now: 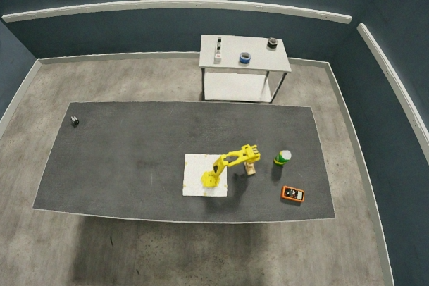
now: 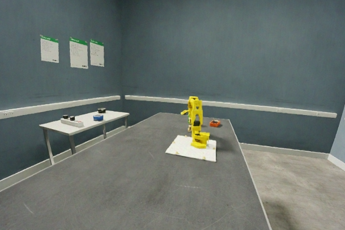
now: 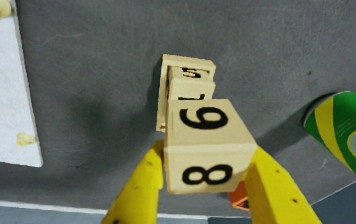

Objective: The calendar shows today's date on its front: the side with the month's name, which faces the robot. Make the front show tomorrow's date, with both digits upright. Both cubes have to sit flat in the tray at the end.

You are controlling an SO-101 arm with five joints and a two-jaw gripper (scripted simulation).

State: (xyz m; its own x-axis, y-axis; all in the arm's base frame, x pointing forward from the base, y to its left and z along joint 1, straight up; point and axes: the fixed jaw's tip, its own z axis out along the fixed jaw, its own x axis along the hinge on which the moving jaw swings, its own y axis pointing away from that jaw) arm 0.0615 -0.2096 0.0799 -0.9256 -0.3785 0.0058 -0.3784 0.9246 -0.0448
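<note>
- A green-and-yellow cylindrical can [image 1: 282,158] [image 2: 188,116] [image 3: 334,125] stands on the dark grey table [image 1: 127,158] [image 2: 130,184] [image 3: 100,40], near but apart from the pincer [image 1: 254,153] [image 2: 184,112] [image 3: 209,148].
- An orange boxy meter [image 1: 292,194] [image 2: 214,123] [image 3: 240,195] lies farther off.
- The partly open pincer grips a pale wooden cube with black digits [image 3: 210,145] between its fingers.
- Below the pincer sits the pale wooden calendar tray [image 1: 250,172] [image 2: 189,130] [image 3: 189,60], carrying a second wooden cube [image 3: 192,89]; the held cube partly hides both.
- In the wrist view, the tray's long axis runs roughly up and down, across the finger-to-finger line; the held cube's 8 lies sideways.
</note>
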